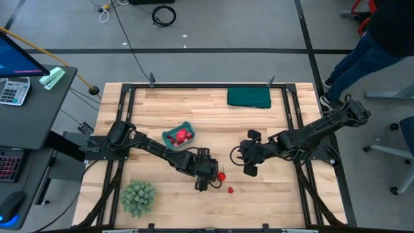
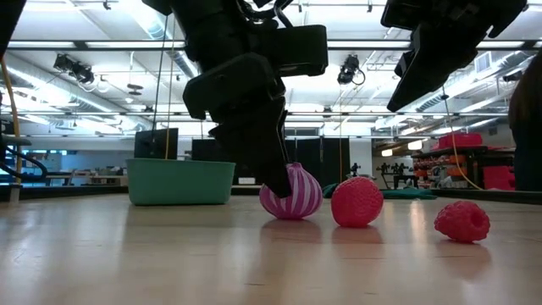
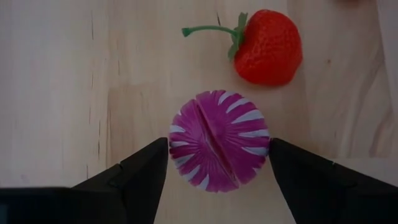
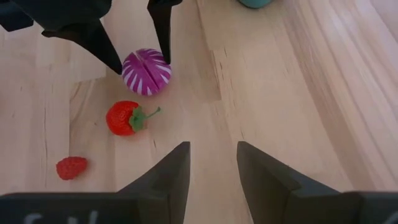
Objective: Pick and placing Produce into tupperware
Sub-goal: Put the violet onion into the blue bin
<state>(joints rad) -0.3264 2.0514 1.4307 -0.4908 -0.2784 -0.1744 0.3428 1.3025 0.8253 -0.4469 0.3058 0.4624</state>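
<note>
A magenta-purple white-striped round piece (image 3: pixel 219 140) sits on the wood table, between the fingers of my left gripper (image 3: pixel 218 148), which is low over the table's near middle (image 1: pixel 206 176). A red strawberry (image 3: pixel 267 48) lies just beside it, and a red raspberry (image 4: pixel 71 167) lies nearer the table's near edge. The teal container (image 1: pixel 178 136) holds red produce, to the far left of my left gripper. My right gripper (image 4: pixel 212 155) is open and empty, above the table right of centre (image 1: pixel 248 160). My left gripper pinches the purple piece between its two fingers, one fingertip (image 3: pixel 163 149) on each of its opposite round sides (image 3: pixel 177 142). The fingers come from above, slanting down. The piece rests on the table (image 2: pixel 292 212).
A large fuzzy green plant ball (image 1: pixel 138 197) sits at the near left. A dark green folded cloth (image 1: pixel 249 97) lies at the far edge. A person's legs (image 1: pixel 362 52) stand beyond the table's far right corner. Bare wood lies right of the raspberry.
</note>
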